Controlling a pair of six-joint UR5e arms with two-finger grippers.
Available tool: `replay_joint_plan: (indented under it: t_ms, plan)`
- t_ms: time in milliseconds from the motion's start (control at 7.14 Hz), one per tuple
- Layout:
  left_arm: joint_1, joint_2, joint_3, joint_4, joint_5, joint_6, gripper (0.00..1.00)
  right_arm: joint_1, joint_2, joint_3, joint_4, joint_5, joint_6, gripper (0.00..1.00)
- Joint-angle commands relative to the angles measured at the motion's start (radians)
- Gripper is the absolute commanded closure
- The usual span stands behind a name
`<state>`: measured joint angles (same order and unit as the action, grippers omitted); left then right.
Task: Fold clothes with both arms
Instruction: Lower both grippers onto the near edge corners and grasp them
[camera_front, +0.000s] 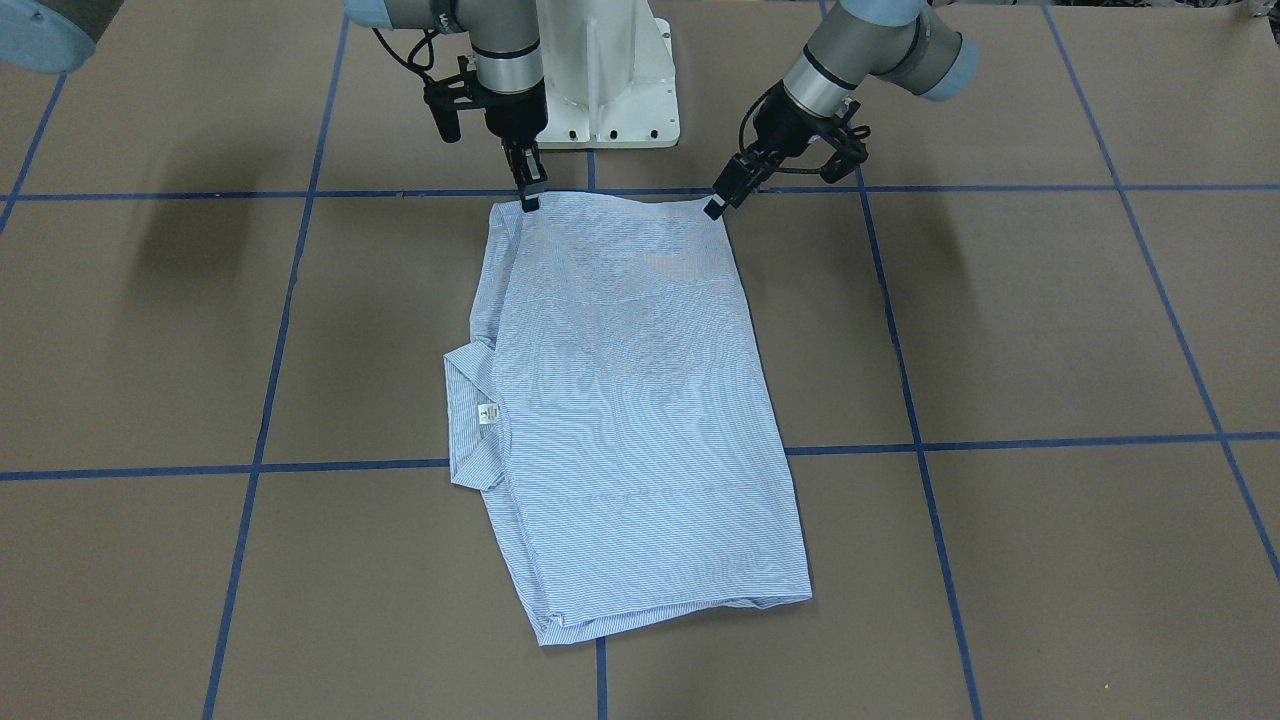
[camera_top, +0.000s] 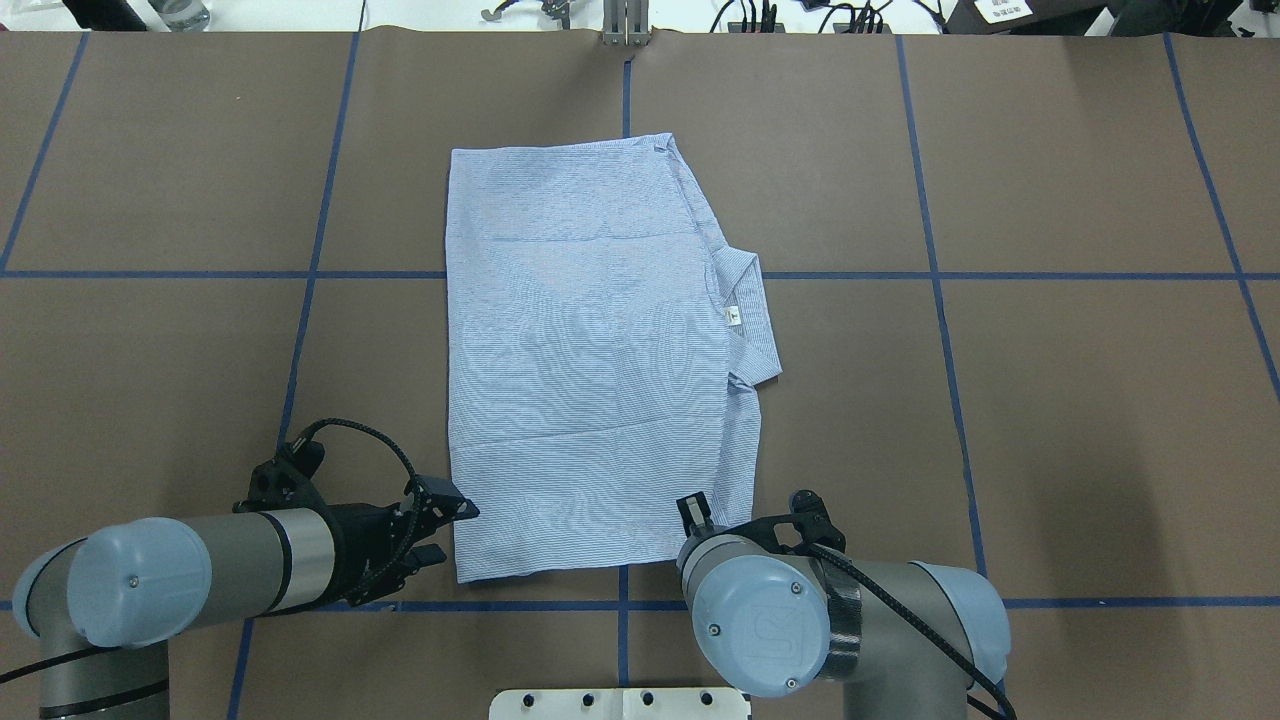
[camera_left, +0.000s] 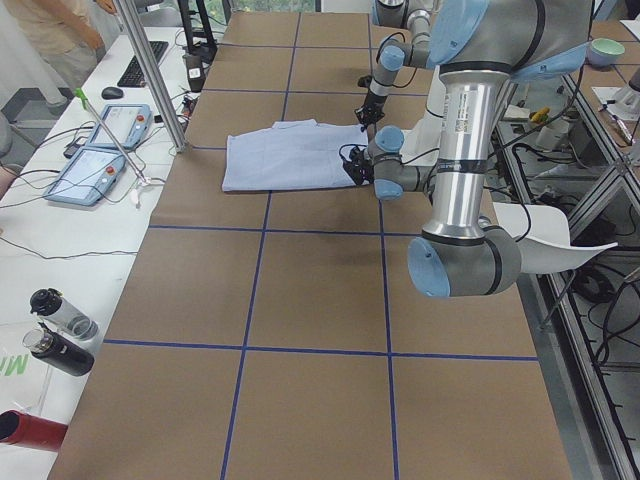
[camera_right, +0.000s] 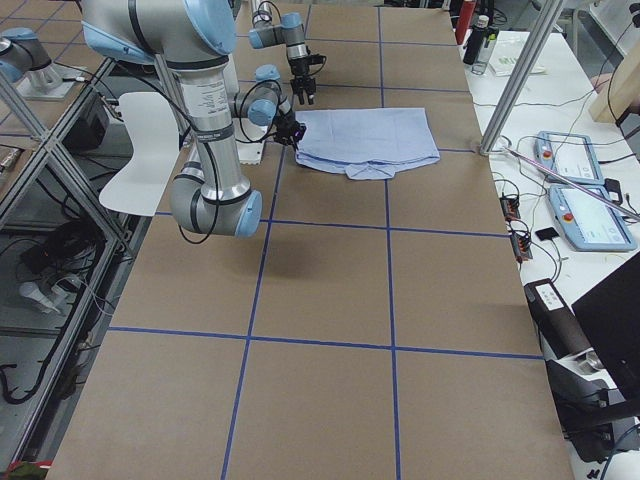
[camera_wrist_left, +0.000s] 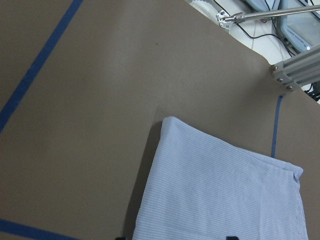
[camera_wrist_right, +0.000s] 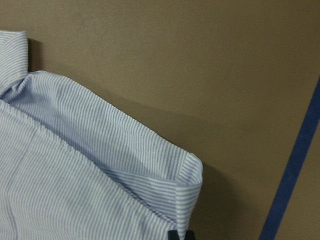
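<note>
The light-blue striped shirt (camera_front: 620, 400) lies folded flat in a long rectangle in the middle of the table (camera_top: 1050, 400). Its collar (camera_front: 470, 420) with the white label (camera_top: 735, 317) sticks out on my right side. My left gripper (camera_top: 455, 530) is open at the shirt's near left corner, its fingertips standing wide on either side of the edge in the left wrist view (camera_wrist_left: 220, 195). My right gripper (camera_front: 528, 198) stands upright at the near right corner, shut on the shirt's edge. That corner fold shows in the right wrist view (camera_wrist_right: 190, 175).
The white pedestal base (camera_front: 610, 90) stands just behind the shirt's near edge. Blue tape lines (camera_top: 930, 270) cross the brown table. An aluminium post (camera_left: 150, 70), tablets (camera_left: 100, 150) and bottles (camera_left: 60, 330) stand along the operators' side.
</note>
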<state>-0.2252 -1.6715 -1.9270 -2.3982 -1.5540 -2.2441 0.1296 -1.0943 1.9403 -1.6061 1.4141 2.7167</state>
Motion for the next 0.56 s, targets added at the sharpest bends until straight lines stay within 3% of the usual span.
replay_joint_plan:
  t_ms: [0, 420]
  plan:
    - [0.03, -0.005, 0.022, 0.001, 0.023, -0.052, 0.33, 0.004, -0.001, 0.008, 0.0, 0.0, 0.0, 1.0]
    - [0.032, -0.007, 0.01, 0.022, 0.066, -0.272, 0.35, 0.005, -0.001, 0.008, 0.0, -0.001, 0.0, 1.0]
